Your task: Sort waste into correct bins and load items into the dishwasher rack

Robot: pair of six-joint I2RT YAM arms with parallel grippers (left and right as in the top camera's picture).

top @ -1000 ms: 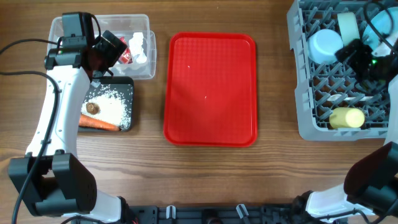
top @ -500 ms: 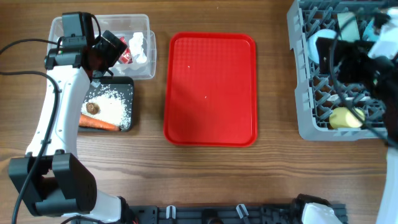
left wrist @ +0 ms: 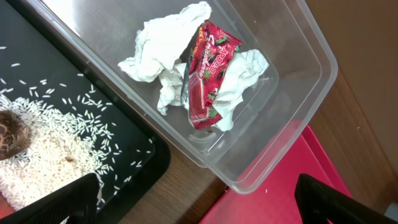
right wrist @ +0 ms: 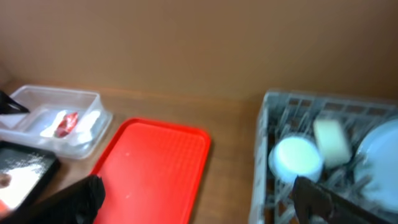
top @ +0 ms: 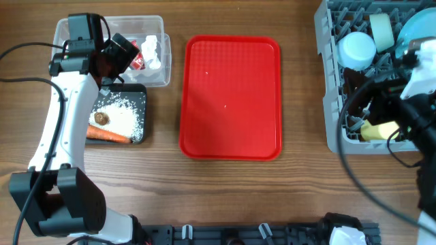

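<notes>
The left gripper (left wrist: pixel 202 202) hangs spread and empty over the clear plastic tub (left wrist: pixel 298 56). Inside the tub, ahead of the gripper, a glossy red wrapper (left wrist: pixel 208 74) lies on crumpled white napkins (left wrist: pixel 165 46). Just beside the tub on the counter (top: pixel 306 197), the shallow black tray (left wrist: pixel 146 152) holds loose rice (left wrist: pixel 50 155) and a smooth orange carrot (top: pixel 107 135). The right gripper (right wrist: pixel 199 202), also spread and empty, is raised by the grey lattice rack (top: pixel 332 88), where the yellow cup (top: pixel 381 129) lies.

The right end effector (right wrist: pixel 200 206) has pulled back — up from the dishwasher rack (top: pixel 329 102).
</notes>
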